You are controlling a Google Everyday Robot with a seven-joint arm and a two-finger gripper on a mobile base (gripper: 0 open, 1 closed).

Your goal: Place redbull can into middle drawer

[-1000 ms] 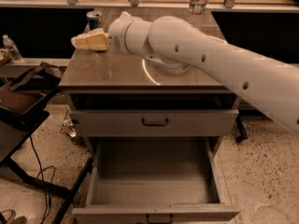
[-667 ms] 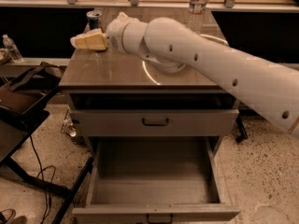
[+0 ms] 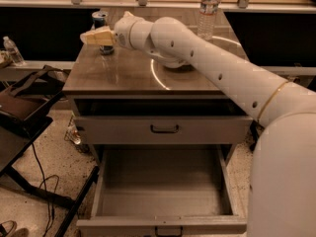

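Observation:
The redbull can (image 3: 100, 19) stands upright at the back left corner of the cabinet top (image 3: 128, 75), its blue body and silver top showing above my gripper. My gripper (image 3: 96, 36) is right in front of the can at its mid-height and hides the middle part; I cannot tell whether it touches the can. The middle drawer (image 3: 163, 194) is pulled wide open below, its deep grey interior bare, with a small dark handle (image 3: 168, 231) on its front panel.
A clear water bottle (image 3: 208, 10) stands at the back right of the top. The shallower drawer front (image 3: 164, 129) above the open drawer is closed. A black chair with a bag (image 3: 24, 100) and cables are on the left; another bottle (image 3: 12, 51) is behind it.
My gripper has edged slightly farther back toward the can. The can, the bottle and the open drawer have not moved.

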